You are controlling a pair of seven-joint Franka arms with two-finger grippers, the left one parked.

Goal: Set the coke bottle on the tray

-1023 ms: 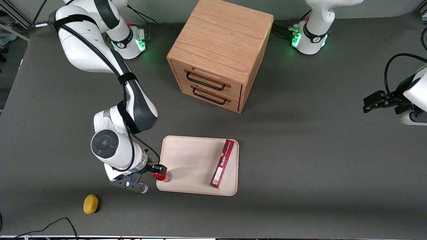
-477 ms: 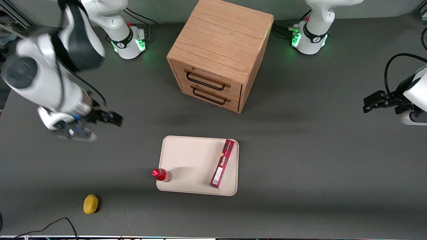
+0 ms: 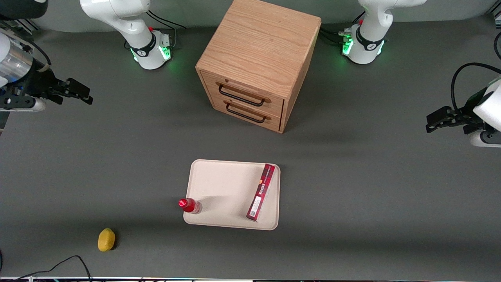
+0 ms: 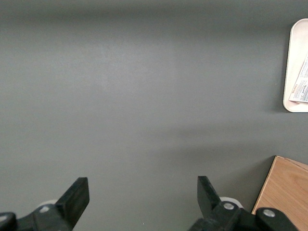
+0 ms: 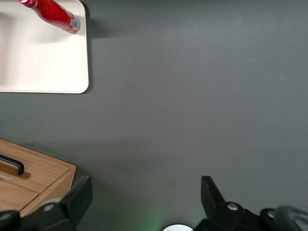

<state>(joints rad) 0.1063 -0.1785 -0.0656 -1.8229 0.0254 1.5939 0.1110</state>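
Front view: one bottle (image 3: 190, 205) stands upright, long axis vertical, red cap up, on the tray (image 3: 225, 192) at the rim of its end toward the working arm. One red box (image 3: 261, 191) lies on the tray's parked-arm end. One claw (image 3: 76, 91) hangs wide open, empty, well apart above the desk (image 3: 352, 176). One lemon (image 3: 106, 239), one cabinet (image 3: 258, 62).

coke bottle (image 3: 190, 206): standing upright on the tray (image 3: 219, 188), at its edge toward the working arm's end.
box (image 3: 261, 191): lying on the tray's parked-arm side.
cabinet (image 3: 256, 62): sitting farther from the camera than the tray.
lemon (image 3: 106, 239): lying on the desk (image 3: 352, 188), nearer the camera.
hand (image 3: 80, 92): hanging open, well apart from the tray.
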